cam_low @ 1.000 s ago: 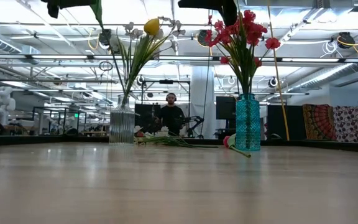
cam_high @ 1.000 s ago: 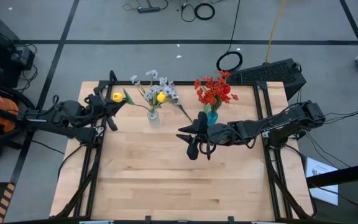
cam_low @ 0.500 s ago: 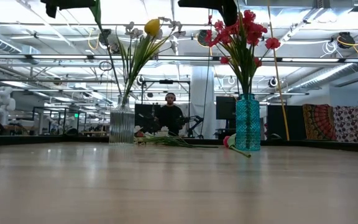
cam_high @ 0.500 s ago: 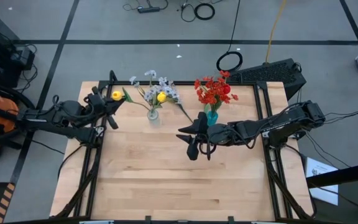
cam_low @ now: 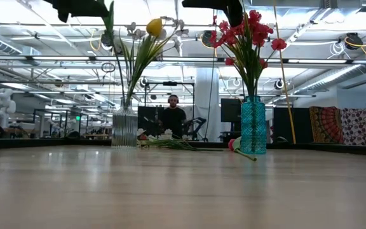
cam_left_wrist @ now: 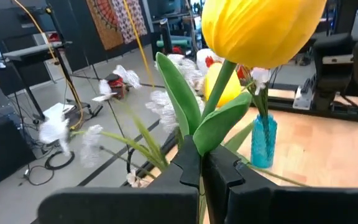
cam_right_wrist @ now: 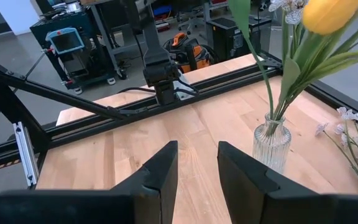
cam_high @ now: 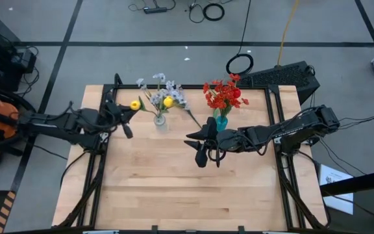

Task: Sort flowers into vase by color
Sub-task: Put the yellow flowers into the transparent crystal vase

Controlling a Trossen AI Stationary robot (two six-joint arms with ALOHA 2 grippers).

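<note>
My left gripper is shut on a yellow tulip above the table's far left, just left of the clear glass vase. That vase holds another yellow tulip and pale wispy sprays. A teal vase holds red flowers. My right gripper hangs open and empty near the teal vase, above the middle of the table. More flowers lie flat on the table between the vases. My left gripper pinches the tulip's green stem between its two fingertips, just below the leaves. The fingers come roughly level from the table's left side. The tulip is lifted clear of the table, and its bud stands out beyond the fingers, toward the clear vase.
A loose bud lies on the table by the teal vase's foot. Black frame rails run along the table's left and right sides. A person sits beyond the far edge. The near half of the wooden table is bare.
My left gripper has moved toward the table's right edge, closer to the clear vase. It stays shut on the yellow tulip, which has travelled with it, clear of the table.
</note>
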